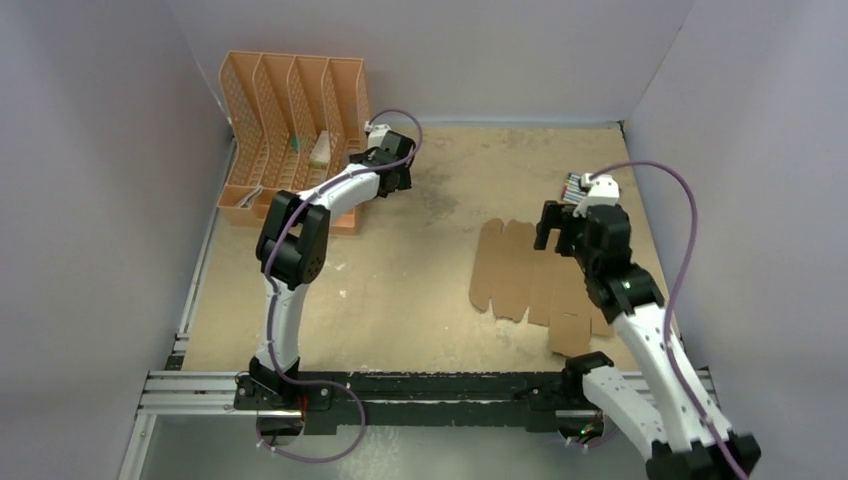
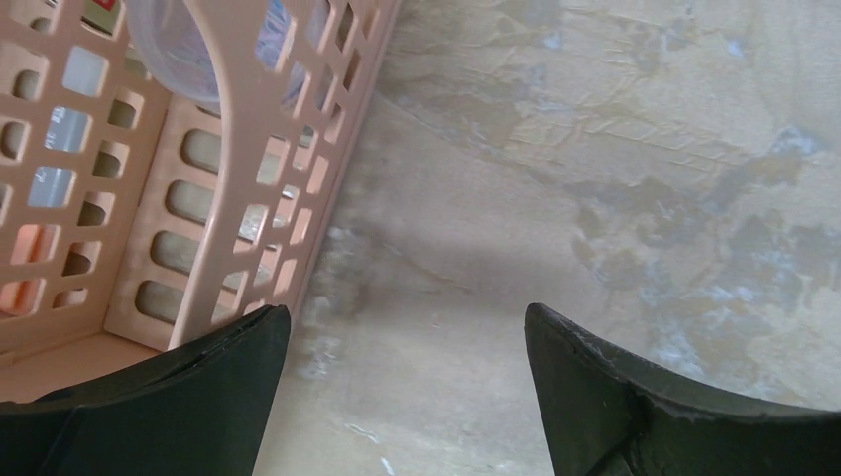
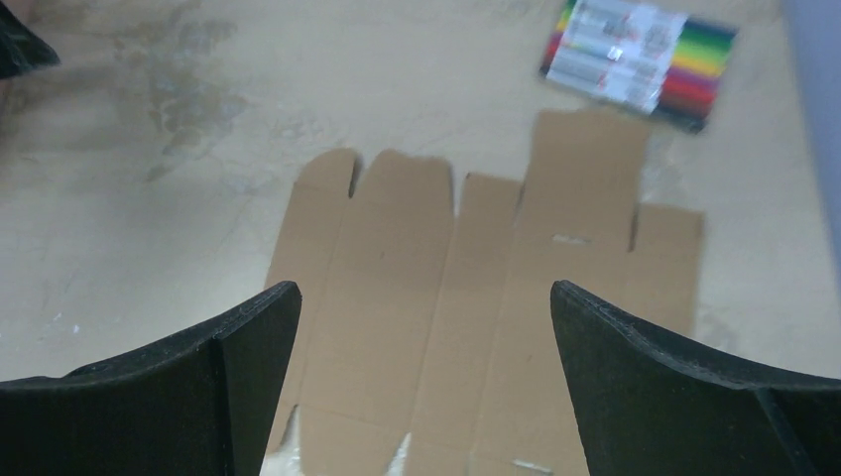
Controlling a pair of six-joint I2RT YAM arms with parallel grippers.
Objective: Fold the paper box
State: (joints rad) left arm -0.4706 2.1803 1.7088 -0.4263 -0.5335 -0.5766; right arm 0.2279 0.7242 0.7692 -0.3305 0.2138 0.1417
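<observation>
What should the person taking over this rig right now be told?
Left gripper: open, empty, over bare table beside the corner of the peach organizer, far from the work.
Right gripper: open, empty, above the paper box, not gripping it.
Paper box: a flat die-cut sheet on the right side of the table, with a marker pack just beyond it.
Done: nothing visibly; no panel is raised.
Left: all the folding. The left arm probably has to come across to help.
</observation>
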